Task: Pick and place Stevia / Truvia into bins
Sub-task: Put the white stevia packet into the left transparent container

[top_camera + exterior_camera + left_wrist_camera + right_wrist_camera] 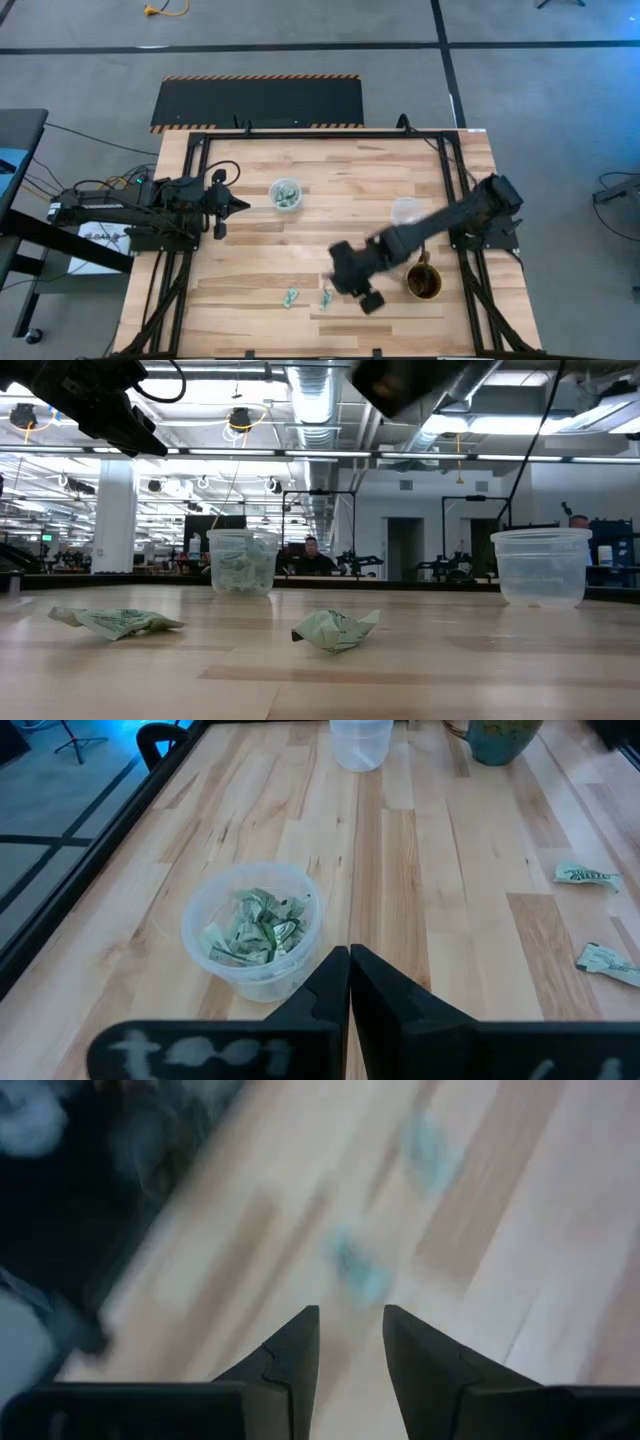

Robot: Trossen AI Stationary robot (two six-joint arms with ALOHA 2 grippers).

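Two crumpled green-and-white sachets (291,297) (326,298) lie flat on the wooden table near its near edge; the low view shows them as sachets (115,622) (335,630). One clear cup (286,193) (252,928) holds several sachets. The other clear cup (405,211) (543,565) looks empty. My right gripper (340,272) (350,1320) is open and hangs above the table just right of the loose sachets (360,1275), touching nothing. My left gripper (235,205) (349,960) is shut and hovers left of the filled cup.
A brown mug (423,282) stands under the right arm, near the table's right edge. A black frame (320,132) runs around the table's far and side edges. Bare wood lies between the two cups and around the loose sachets.
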